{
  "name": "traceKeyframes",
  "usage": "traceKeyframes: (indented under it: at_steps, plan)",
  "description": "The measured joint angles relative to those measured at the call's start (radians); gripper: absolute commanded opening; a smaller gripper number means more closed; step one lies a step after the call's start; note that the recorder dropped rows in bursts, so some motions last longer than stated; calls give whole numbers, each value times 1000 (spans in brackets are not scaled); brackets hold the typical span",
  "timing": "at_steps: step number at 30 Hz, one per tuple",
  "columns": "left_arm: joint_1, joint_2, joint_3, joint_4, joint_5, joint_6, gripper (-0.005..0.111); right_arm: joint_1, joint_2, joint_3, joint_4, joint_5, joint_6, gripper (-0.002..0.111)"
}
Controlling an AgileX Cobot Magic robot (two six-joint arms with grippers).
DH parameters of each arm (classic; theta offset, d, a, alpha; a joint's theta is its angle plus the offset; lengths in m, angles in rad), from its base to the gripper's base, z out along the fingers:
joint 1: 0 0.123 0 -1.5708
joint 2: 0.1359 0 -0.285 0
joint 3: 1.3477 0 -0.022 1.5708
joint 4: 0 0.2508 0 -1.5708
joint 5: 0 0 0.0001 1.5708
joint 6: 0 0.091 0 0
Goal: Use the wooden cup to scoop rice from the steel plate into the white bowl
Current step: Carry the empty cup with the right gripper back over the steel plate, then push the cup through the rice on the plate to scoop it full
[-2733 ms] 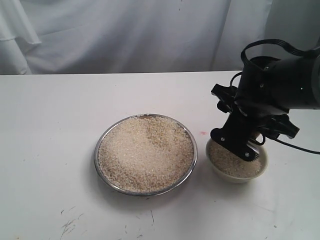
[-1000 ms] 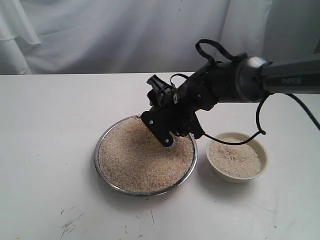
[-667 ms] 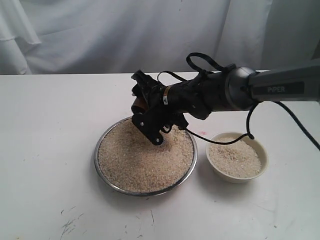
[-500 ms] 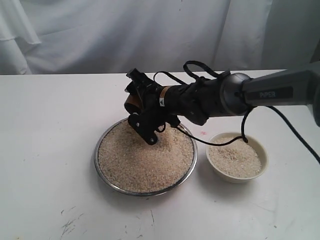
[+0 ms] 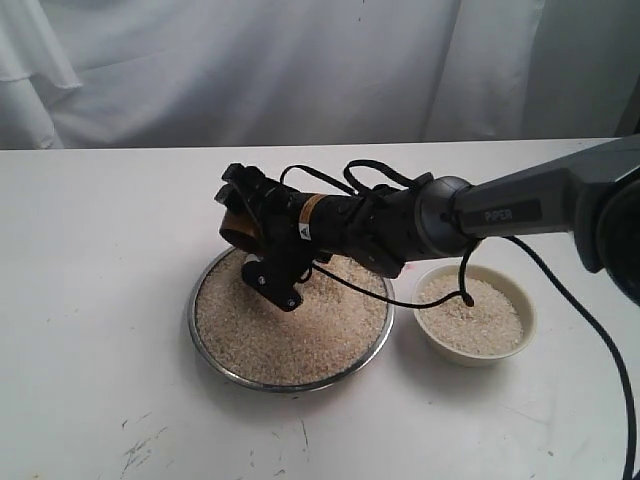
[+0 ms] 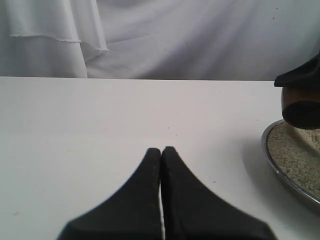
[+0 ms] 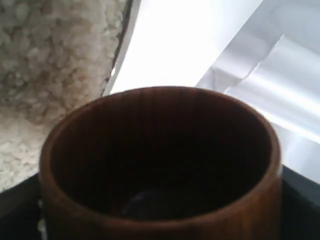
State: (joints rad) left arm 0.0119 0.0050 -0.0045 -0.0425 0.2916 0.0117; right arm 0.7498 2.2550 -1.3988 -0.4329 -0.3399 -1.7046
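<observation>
The wooden cup (image 5: 236, 216) sits clamped between the two fingers of my right claw (image 5: 256, 232), which is closed on its sides. It is a small round tumbler of orange-brown wood; fine grain lines run down its wall toward a dark inside (image 7: 160, 165), and the lip is thick and smooth. It is tipped well off upright, its long axis leaning close to level, with the mouth turned back toward my wrist camera, so I look straight into it (the bottom is too dark to read). Directly beneath the claw lies the steel plate (image 5: 192, 318), wide, shallow and shiny with a thin raised rim, and the cup hangs over that rim's far edge. The rice (image 5: 290, 335) fills the plate in a loose, grainy, pale beige bed; my lower finger (image 5: 278, 288) is down at its surface, though I cannot tell if it touches. Back along my forearm, beside the plate, stands the white bowl (image 5: 528, 312), thick-walled and cream, with rice in it. My left claw (image 6: 161, 152) has its black tips pressed together on nothing, over the white table (image 5: 100, 300).
</observation>
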Motion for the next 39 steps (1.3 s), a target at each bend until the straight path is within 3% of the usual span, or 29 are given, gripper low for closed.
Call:
traceKeyframes:
  at_steps: [7, 16, 39]
  plan:
    - [0, 0, 0, 0, 0, 0, 0, 6, 23, 0, -122, -7, 0, 0]
    - [0, 0, 0, 0, 0, 0, 0, 6, 23, -4, -274, 123, 25, 0]
    - [0, 0, 0, 0, 0, 0, 0, 18, 0, -4, -306, 307, 157, 0]
